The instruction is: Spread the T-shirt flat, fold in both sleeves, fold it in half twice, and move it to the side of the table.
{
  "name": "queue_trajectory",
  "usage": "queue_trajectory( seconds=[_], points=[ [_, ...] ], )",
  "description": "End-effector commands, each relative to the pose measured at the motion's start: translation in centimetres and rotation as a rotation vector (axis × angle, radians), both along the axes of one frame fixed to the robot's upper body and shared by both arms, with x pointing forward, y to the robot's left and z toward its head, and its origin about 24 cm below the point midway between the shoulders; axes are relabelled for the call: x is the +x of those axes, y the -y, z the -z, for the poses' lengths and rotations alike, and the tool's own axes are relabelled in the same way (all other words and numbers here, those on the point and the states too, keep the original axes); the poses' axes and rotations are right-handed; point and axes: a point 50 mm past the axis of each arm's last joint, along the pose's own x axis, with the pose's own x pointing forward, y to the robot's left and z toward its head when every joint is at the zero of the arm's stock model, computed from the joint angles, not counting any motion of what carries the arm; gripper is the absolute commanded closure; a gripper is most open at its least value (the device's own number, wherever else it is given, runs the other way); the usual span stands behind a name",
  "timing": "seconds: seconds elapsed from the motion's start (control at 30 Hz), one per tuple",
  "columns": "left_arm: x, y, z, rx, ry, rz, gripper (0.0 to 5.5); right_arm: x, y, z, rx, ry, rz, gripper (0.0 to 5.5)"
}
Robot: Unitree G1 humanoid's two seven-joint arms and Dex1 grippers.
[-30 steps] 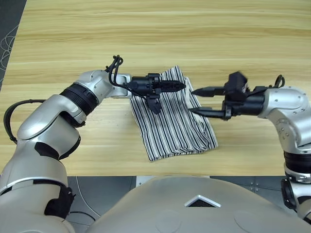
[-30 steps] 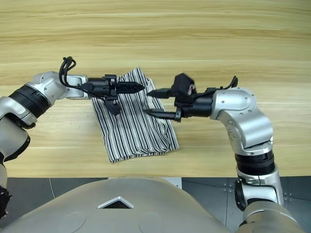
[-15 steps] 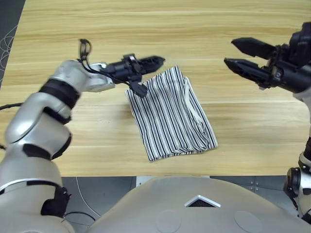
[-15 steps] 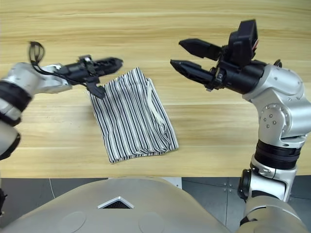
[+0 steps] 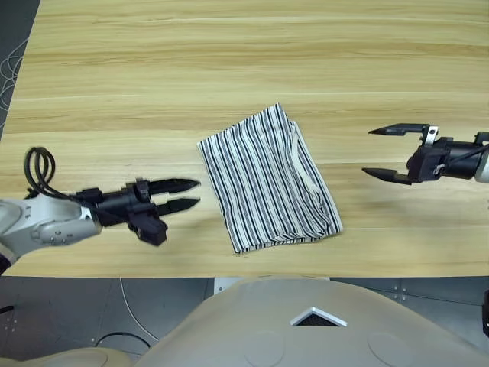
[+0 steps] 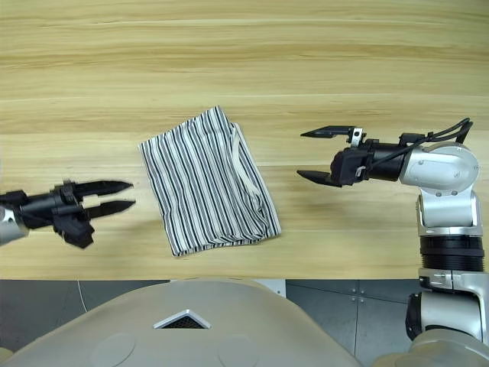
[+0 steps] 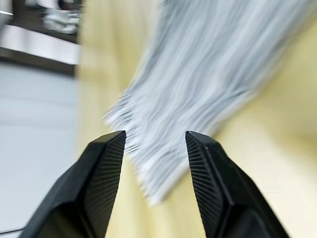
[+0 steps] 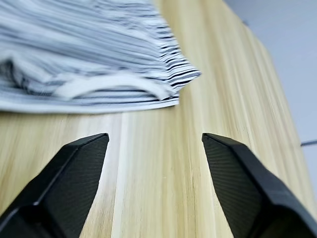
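You have the T-shirt (image 5: 269,180) lying on the wooden bench (image 5: 229,46), folded into a compact rectangle that sits at a slant. It is near the front edge, about midway across the width. The cloth is striped black and white. A white neckband runs along its right-hand side, and the near right corner is slightly rumpled.

Your left pincer (image 5: 195,192) is released: its two black fingers (image 7: 101,178) stand apart and grip nothing. It is to the left of the shirt, near the front edge, with its tips pointing toward the shirt's left side. A strip of bare wood separates the tips from the cloth. In the left wrist view the fingers frame a blurred corner of the striped fabric farther off.

Your right pincer (image 5: 367,151) is also released, with its fingers (image 8: 69,178) spread wide and grasping nothing. It is well to the right of the shirt, tips aimed toward it, with open bench between. The right wrist view shows the stacked folded layers and the neckband beyond the fingertips, apart from them.
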Motion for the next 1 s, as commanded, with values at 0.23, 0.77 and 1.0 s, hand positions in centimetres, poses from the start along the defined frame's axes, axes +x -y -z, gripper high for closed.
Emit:
queue_trajectory(
  seconds=[0.23,0.77,1.0],
  points=[
    [-3.1,0.7,2.6,0.279,-0.173,0.046,3.06,-1.8,-0.5,2.4,-0.258,0.303,-0.660,1.62],
    [-4.2,5.2,4.6,0.160,-0.239,0.074,3.06,-3.9,-1.7,5.9,-0.159,0.215,-0.727,1.62],
    [-4.0,5.2,5.2,0.149,-0.215,0.078,3.06,-4.7,-2.4,6.9,-0.116,0.196,-0.752,1.62]
  ],
)
